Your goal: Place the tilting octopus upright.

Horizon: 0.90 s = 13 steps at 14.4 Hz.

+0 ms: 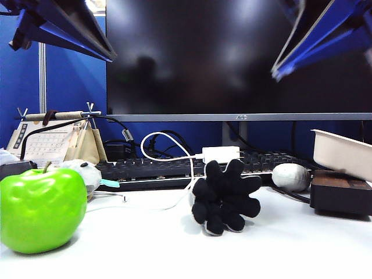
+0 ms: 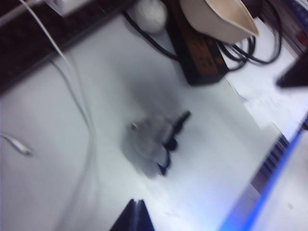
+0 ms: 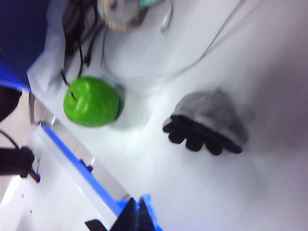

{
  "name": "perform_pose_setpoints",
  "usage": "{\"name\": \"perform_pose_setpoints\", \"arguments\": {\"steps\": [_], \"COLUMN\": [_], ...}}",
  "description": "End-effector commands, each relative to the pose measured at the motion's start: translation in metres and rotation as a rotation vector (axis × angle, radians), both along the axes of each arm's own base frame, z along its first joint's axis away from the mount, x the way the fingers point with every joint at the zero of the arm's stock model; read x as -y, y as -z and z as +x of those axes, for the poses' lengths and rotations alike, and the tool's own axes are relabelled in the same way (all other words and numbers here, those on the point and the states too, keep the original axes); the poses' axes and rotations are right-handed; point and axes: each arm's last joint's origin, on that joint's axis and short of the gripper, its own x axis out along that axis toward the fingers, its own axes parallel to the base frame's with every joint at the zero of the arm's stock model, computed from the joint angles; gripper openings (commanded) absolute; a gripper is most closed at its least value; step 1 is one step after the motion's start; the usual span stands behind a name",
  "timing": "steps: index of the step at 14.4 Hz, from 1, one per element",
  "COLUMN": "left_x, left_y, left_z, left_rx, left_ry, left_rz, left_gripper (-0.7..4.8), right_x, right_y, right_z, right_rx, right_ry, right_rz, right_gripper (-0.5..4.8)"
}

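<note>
Pincers, left [image 2: 135, 215] and right [image 3: 135, 215], are both pressed together, holding nothing, up above the white bench [image 1: 290, 244]. Bare bench surrounds the octopus [image 1: 225, 196], tipped on its side, well below both, near the apple [image 1: 42, 209].

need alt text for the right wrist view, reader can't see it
A small grey plush octopus lies tipped on its side on a white table, black tentacle undersides facing the bottom of the picture, with the shiny green apple nearby. The right gripper, its dark fingers shut and empty, hangs above the table, clear of both.
</note>
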Motion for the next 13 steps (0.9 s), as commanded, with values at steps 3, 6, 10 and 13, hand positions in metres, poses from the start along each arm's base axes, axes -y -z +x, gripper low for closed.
{"name": "perform_pose_setpoints", "arguments": {"steps": [3, 6, 10, 13], "left_x": [0.008, 0.012, 0.014, 0.014], "left_y": [0.009, 0.019, 0.021, 0.021], "left_z": [0.011, 0.017, 0.02, 0.02], "left_rx": [-0.012, -0.052, -0.056, -0.057], "left_ry": [0.01, 0.012, 0.015, 0.019], "left_rz": [0.01, 0.032, 0.031, 0.028], "left_gripper": [-0.04, 0.69, 0.69, 0.71], "right_x": [-0.016, -0.025, -0.03, -0.033], "right_y": [0.025, 0.036, 0.047, 0.055], "right_z": [0.022, 0.032, 0.041, 0.047], "right_rx": [-0.061, -0.062, -0.073, -0.082], "right_ry": [-0.055, -0.077, -0.08, -0.08], "right_rz": [-0.039, -0.042, -0.05, -0.053], "right_gripper": [0.0, 0.39, 0.85, 0.85]}}
